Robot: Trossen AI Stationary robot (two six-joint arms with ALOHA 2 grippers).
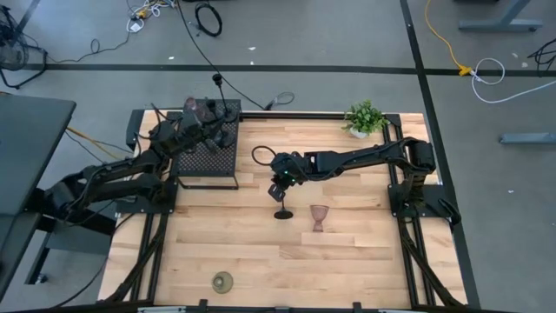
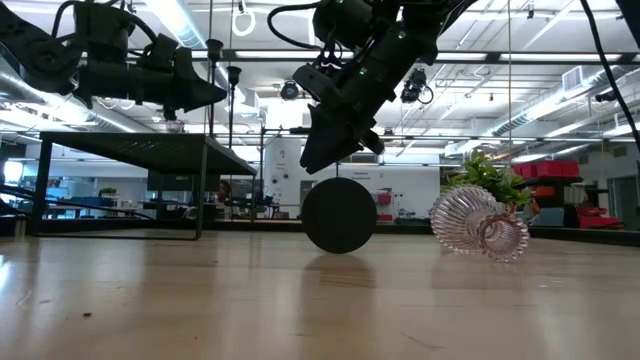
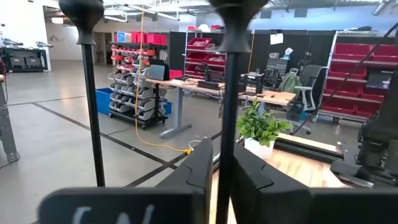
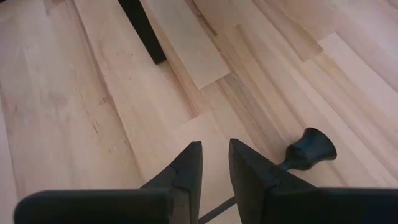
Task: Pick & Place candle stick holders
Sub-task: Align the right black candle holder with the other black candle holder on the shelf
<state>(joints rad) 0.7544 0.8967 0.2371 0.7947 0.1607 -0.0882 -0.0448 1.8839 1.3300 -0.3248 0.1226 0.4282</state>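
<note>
My left gripper [image 3: 222,147] is over the black mesh box [image 1: 208,161] at the far left, shut on an upright black stem holder [image 3: 227,93]. A second black stem [image 3: 92,106] stands beside it, and a pinkish goblet [image 1: 205,109] shows on the box. At mid-table my right gripper [image 1: 280,181] is part open above a third black stem holder [image 1: 282,209], which is tilted. Another pinkish goblet [image 1: 320,217] lies on its side to the right of it. The olive-gold round holder [image 1: 223,282] sits near the front edge. My left gripper has the stem's lower part [image 3: 226,163] between its two fingers, which come in about level and lie across it. The stem stands upright with its cup [image 3: 239,28] on top. Its base is hidden below the gripper. My right gripper is part open above the thin stem [image 4: 281,165], a little way from the cup end [image 4: 309,149]. The fingers slant down from the table's right and lie above the stem. The holder is tilted over, and its round base [image 2: 338,215] touches the table with its rim.
A green potted plant [image 1: 365,117] stands at the far right corner. Bare wood lies between the mesh box, the fallen goblet and the front edge. Cables and floor tape lie beyond the table.
</note>
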